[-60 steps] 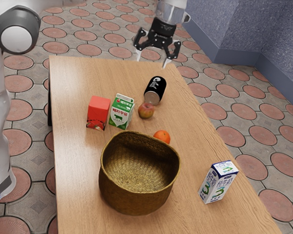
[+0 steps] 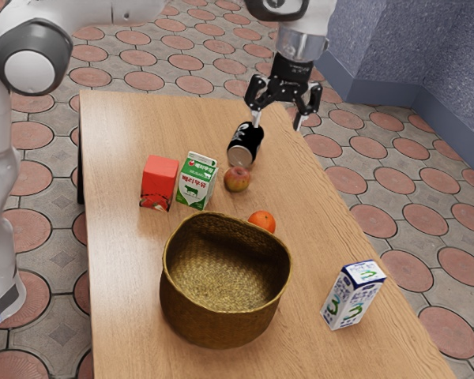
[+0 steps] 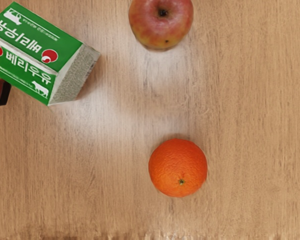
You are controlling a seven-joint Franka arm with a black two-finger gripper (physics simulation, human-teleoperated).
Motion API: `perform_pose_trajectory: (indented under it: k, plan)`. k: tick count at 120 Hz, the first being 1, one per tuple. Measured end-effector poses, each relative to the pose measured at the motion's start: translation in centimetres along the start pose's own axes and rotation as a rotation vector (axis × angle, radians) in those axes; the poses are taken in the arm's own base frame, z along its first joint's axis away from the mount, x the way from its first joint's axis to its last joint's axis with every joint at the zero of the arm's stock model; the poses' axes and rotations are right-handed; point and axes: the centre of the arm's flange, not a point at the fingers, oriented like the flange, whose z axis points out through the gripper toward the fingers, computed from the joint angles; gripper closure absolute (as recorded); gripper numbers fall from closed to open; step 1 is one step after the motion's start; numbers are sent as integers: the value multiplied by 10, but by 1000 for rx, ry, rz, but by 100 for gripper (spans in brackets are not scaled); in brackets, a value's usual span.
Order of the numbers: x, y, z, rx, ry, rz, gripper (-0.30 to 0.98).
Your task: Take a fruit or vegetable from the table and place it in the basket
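I'm still choosing my line to a fruit: the gripper (image 2: pixel 277 125) is spread wide and empty. Lower than its jaws, the apple (image 2: pixel 237 180) and orange (image 2: pixel 262 220) sit outside the basket (image 2: pixel 221 322). Next, I should centre over one, then descend.

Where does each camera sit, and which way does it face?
Exterior view: beside the arm, above the table, angled down across it; arm links show at the exterior view's left and top, with the open gripper near the top.
Wrist view: on the arm's hand, looking roughly straight down at the tabletop.
Shared: apple, orange and green milk carton.
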Motion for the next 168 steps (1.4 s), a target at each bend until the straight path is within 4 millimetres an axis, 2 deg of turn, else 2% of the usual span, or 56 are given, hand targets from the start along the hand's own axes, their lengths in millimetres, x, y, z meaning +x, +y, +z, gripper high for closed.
perform_pose_trajectory:
  k: [4,11,20,39,57,74,102,135,168]
  plan:
    - [-9,2,8,8,-9,28,0]
    - [-18,-6,32,32,-30,72,0]
    - [-24,-21,63,45,-52,122,0]
    - [-29,-35,107,18,-56,201,0]
    - [-17,-17,134,-20,-43,242,0]
    - [-15,2,158,-39,-47,293,0]
    - [-13,18,181,-57,-75,363,0]
    - [21,23,185,-88,-94,372,0]
    - [6,19,194,-88,-97,446,0]
